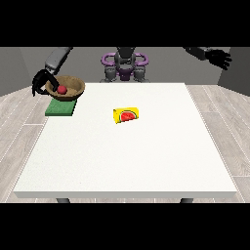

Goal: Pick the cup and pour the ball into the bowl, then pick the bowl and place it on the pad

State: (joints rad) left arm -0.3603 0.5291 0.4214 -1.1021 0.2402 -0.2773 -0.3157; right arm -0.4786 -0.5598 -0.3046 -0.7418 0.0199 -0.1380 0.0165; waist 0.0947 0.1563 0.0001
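Bowl (68, 88) with ball (62, 90) above pad (60, 108), view-left robot hand (41, 81) curled round rim, cup (126, 115) toppled mid-table

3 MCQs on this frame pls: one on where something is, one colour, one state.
1. Where is the red ball?
A. On the bare table
B. Inside the bowl
C. In the cup

2. What colour is the pad?
A. Green
B. Blue
C. Orange

3. How does the cup lie?
A. Upright
B. On its side
C. Held in a hand

Key:
1 B, the ball sits within the brown bowl.
2 A, the flat pad under the bowl is green.
3 B, the yellow cup with a watermelon print lies tipped on the white table, away from both hands.
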